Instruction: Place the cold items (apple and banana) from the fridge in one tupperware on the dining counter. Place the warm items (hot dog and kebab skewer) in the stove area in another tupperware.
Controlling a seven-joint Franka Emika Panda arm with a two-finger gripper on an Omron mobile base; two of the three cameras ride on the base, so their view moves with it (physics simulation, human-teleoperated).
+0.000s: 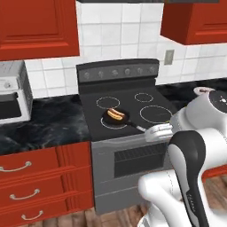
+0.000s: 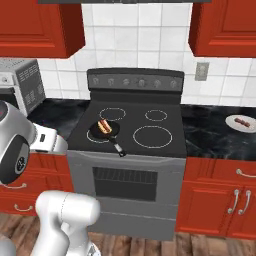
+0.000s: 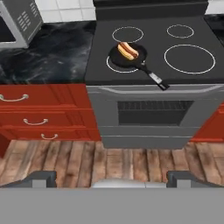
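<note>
The jaws stand wide apart and empty, their two dark tips low in the hand view, hanging well back from the stove over the brown wood-plank floor [image 3: 109,164]. That stand-off seems deliberate: from here the hand camera takes in the whole cooking area before any reach begins.

Beyond the floor, ahead of the jaws, comes the grey oven door with its dark window [image 3: 153,113], flanked on the left by red drawers with curved silver handles [image 3: 33,120].

Above and farther ahead lies the black glass stovetop with white ring burners [image 3: 192,59]. On its front-left ring sits a small black frying pan [image 3: 127,57] with the hot dog in a tan bun [image 3: 127,50] lying in it (one of the warm items), its handle pointing out toward the stove's front edge. The pan keeps the food on the burner, so I judge the jaws must come down from above to lift the hot dog out.

Farther off to the right, on the black marbled tabletop [image 2: 210,132], a white plate [image 2: 242,122] carries a dark reddish piece, probably the kebab skewer, too small to be sure. At far left stands a grey microwave [image 3: 17,19].
</note>
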